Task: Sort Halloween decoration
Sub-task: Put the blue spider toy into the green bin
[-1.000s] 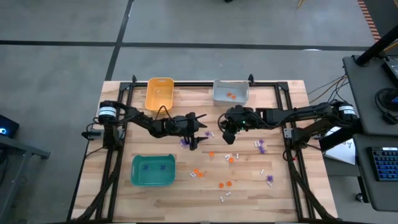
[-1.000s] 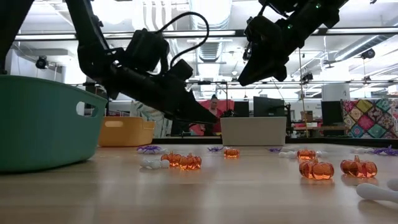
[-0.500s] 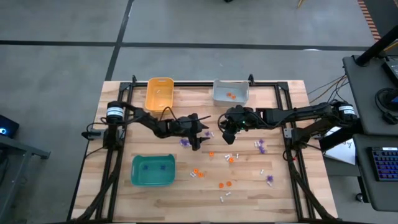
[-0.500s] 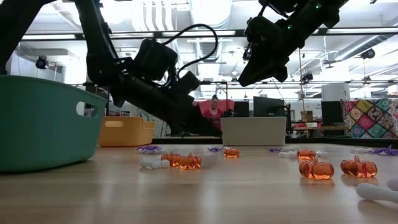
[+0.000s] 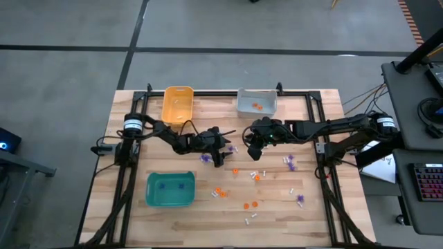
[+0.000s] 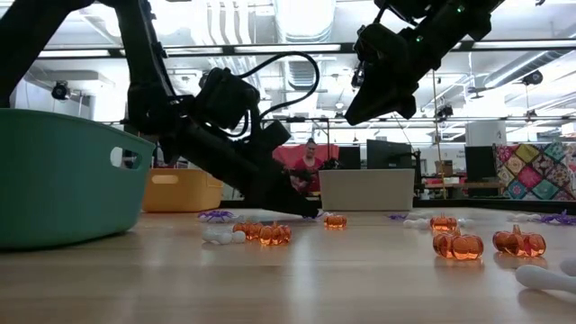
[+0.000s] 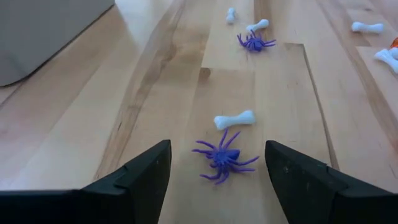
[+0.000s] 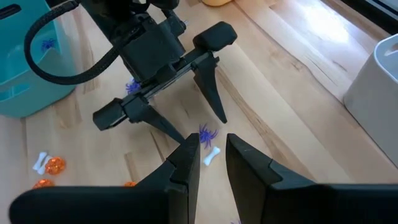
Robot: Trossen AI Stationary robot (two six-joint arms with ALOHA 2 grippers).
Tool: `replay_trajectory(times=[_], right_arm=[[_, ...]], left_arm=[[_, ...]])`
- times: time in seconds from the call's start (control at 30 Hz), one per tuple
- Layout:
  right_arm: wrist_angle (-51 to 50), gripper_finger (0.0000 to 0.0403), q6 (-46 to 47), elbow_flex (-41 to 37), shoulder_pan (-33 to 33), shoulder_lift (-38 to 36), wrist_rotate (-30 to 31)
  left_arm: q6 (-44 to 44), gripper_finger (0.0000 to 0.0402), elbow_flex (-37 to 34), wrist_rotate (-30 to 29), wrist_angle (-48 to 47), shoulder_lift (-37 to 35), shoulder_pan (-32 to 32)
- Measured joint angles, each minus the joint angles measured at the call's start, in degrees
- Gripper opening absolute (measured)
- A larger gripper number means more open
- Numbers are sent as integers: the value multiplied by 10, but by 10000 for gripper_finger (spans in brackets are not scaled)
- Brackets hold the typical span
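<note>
Left gripper (image 7: 214, 171) has dropped low, fingers spread around the purple spider (image 7: 224, 157). Grab looks imminent. Right gripper (image 8: 211, 163) hovers, narrowly parted, empty.

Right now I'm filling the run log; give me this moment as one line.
left gripper: open, low over purple spider | white bone: just beyond spider | right gripper: raised, nothing visibly held | teal bin: holds purple pieces
</note>
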Motion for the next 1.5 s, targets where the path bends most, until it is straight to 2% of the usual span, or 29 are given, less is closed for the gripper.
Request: replay_trajectory(times=[0.83,1.23,1.5], right_arm=[[0,68,6,0,0,0,0],[0,68,11,0,1,0,0],[0,68,11,0,1,0,0]], left_arm=[[-2,115,0,5,-23,-1,-1],[-12,78,0,4,-24,-1,-1],[-13,75,0,1,-24,-1,-1]])
